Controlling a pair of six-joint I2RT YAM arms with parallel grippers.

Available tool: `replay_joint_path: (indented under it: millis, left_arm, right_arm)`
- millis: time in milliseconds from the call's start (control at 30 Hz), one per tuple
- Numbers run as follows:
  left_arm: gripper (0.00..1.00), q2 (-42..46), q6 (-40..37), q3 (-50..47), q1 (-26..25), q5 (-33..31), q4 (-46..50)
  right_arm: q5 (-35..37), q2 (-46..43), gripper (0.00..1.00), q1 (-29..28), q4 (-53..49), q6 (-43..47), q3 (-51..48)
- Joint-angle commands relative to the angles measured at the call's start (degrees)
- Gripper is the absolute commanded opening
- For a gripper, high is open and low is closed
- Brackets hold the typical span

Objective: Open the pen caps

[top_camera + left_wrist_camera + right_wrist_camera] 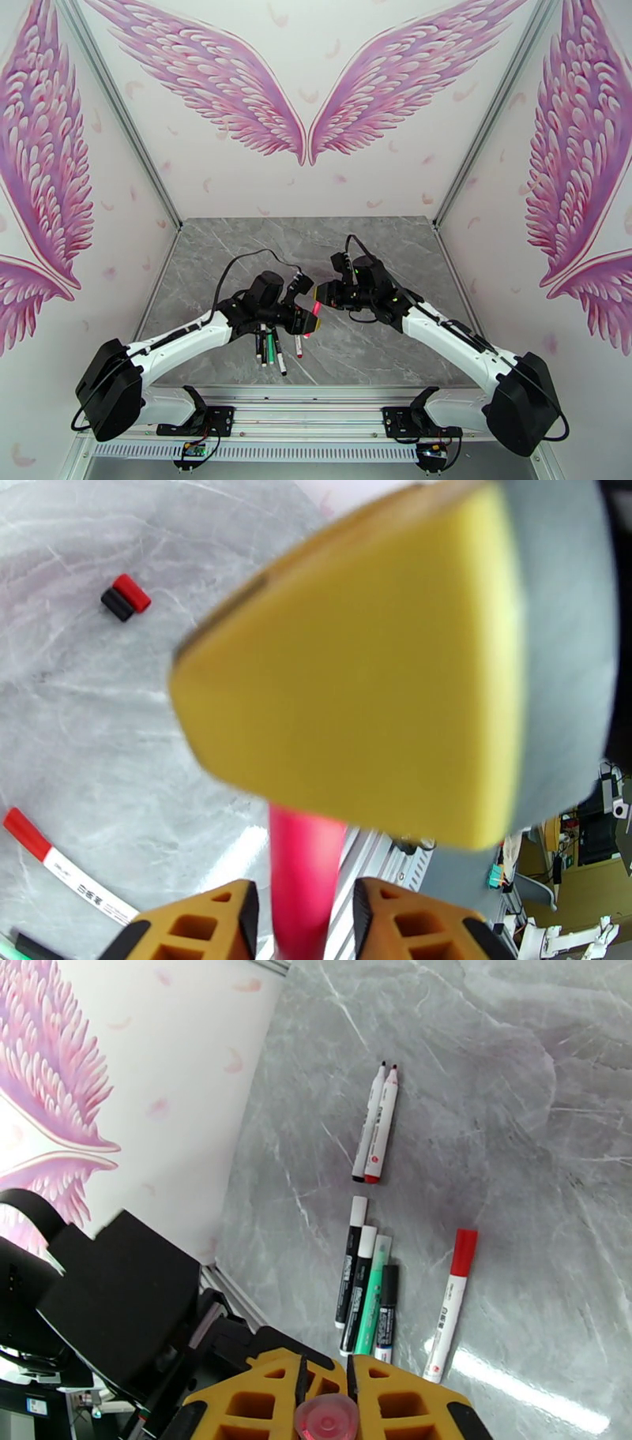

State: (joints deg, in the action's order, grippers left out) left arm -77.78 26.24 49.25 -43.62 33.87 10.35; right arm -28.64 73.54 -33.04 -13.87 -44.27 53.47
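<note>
A pink pen point(304, 859) stands between my two grippers over the middle of the table. My right gripper point(324, 1378) is shut on its round end point(324, 1419). My left gripper point(304, 898) brackets the pink shaft, with a thin gap on each side, so it is open. From above, the left gripper point(310, 322) and right gripper point(322, 298) sit tip to tip. The right gripper's yellow pad point(355, 677) looms close in the left wrist view. A loose red cap point(133, 592) and black cap point(117, 605) lie together on the table. A red cap point(464, 1250) is on its white pen.
Two uncapped pens point(378, 1122) lie side by side farther out on the marble. A cluster of several pens point(363, 1284), one of them green, lies beside the red-capped one, just under the left arm point(272, 347). White walls with pink wings close in the table.
</note>
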Motion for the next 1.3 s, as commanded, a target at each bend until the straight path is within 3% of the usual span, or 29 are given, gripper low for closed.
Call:
replay_joint_path:
  millis: [0, 300, 500, 667, 900, 1067, 1267]
  left_arm:
    - [0.37, 1.49, 1.23, -0.65, -0.34, 1.11, -3.16]
    - [0.1, 1.97, -0.13, 0.01, -0.55, -4.84, 0.07]
    - [0.06, 3.9, -0.51, -1.51, -1.0, -6.66, 0.08]
    - [0.05, 3.91, 0.22, -2.07, -0.71, 1.27, -2.32]
    - [0.02, 3.02, -3.69, 0.21, -1.49, -0.17, 4.6]
    - [0.01, 1.9, -5.47, 2.06, -4.73, -8.1, 8.96]
    - [0.02, 0.47, -5.8, 4.27, -8.74, -13.55, 10.5]
  right_arm:
    - [-1.0, -1.11, 0.14, 0.17, 2.53, -1.7, -1.0]
    - [3.45, -2.56, 0.12, 0.46, -0.58, -2.58, -1.47]
    - [6.12, -4.66, 0.11, 1.77, 0.15, -4.62, -2.62]
    - [-1.21, -6.61, 0.11, 3.62, 8.22, -3.59, -5.15]
    - [-4.76, -9.63, 0.1, 6.67, 7.31, 0.16, -3.96]
    - [4.69, -9.55, 0.08, 7.04, -2.72, 1.98, -1.2]
    - [9.99, -9.04, 0.08, 7.95, -3.15, -0.6, -1.99]
